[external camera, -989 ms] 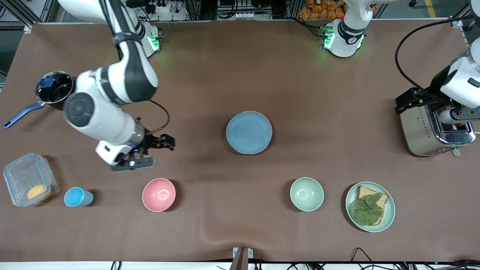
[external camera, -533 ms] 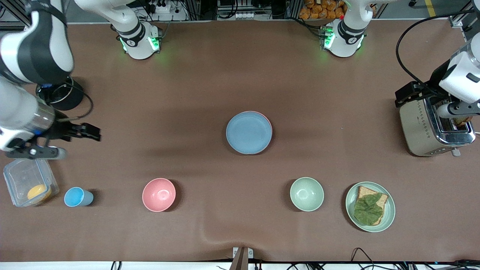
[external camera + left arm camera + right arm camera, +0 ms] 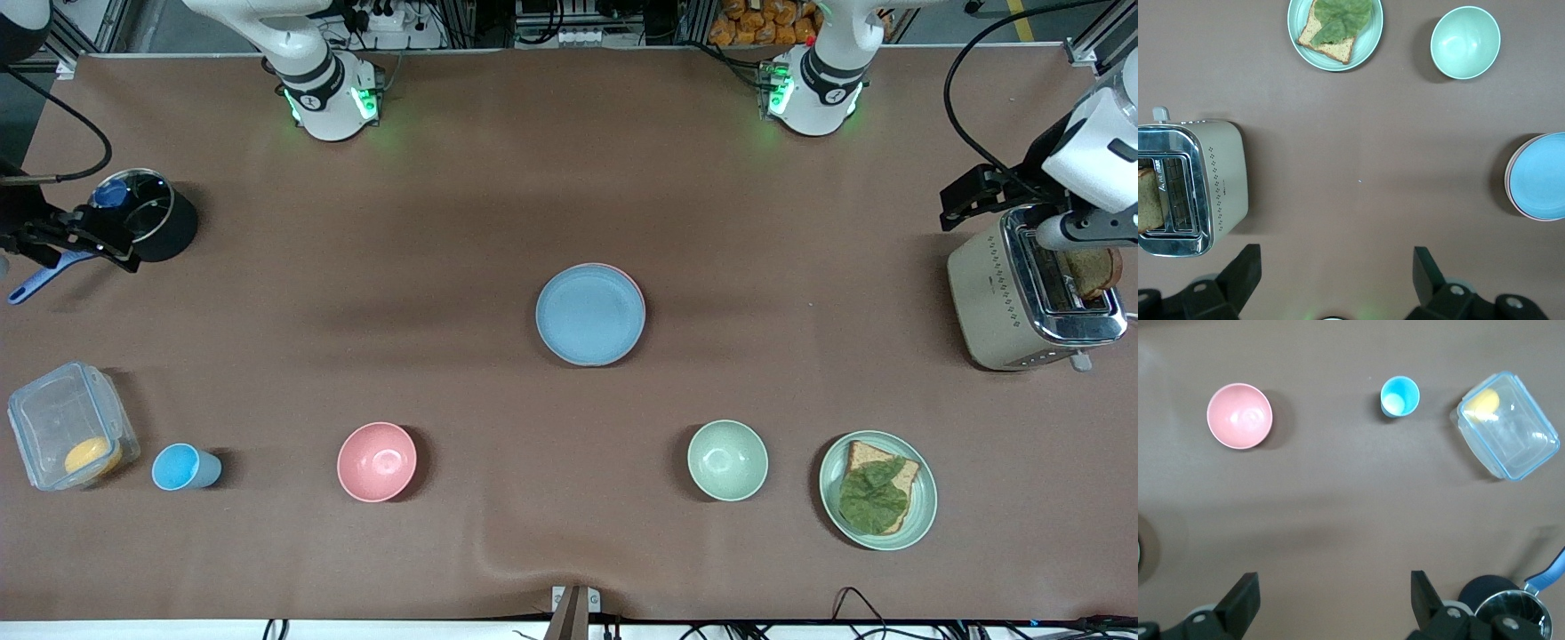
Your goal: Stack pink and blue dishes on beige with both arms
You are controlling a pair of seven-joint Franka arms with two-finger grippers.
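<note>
The blue plate (image 3: pixel 590 315) lies on top of a stack at the middle of the table. The pink plate shows only as a thin rim (image 3: pixel 633 283) under it. The beige plate is hidden. The left wrist view shows the same blue plate (image 3: pixel 1541 175) and pink rim (image 3: pixel 1509 193) at its edge. My left gripper (image 3: pixel 973 194) hangs open and empty high beside the toaster; its fingertips (image 3: pixel 1248 260) stand wide apart. My right gripper (image 3: pixel 102 244) hangs open and empty over the pot, its fingertips (image 3: pixel 1245 587) wide apart too. Both are far from the stack.
A toaster (image 3: pixel 1022 302) holding a bread slice (image 3: pixel 1089 271) stands at the left arm's end. Nearer the front camera are a green plate (image 3: pixel 925 511) with bread and leaf, green bowl (image 3: pixel 727 460), pink bowl (image 3: pixel 376 461), blue cup (image 3: pixel 182 468) and clear container (image 3: pixel 67 427). A black pot (image 3: pixel 142 213) stands at the right arm's end.
My right arm has swung away from above the pink bowl to the right arm's end of the table, over the pot. My left gripper has lifted a little by the toaster. Both stayed open.
</note>
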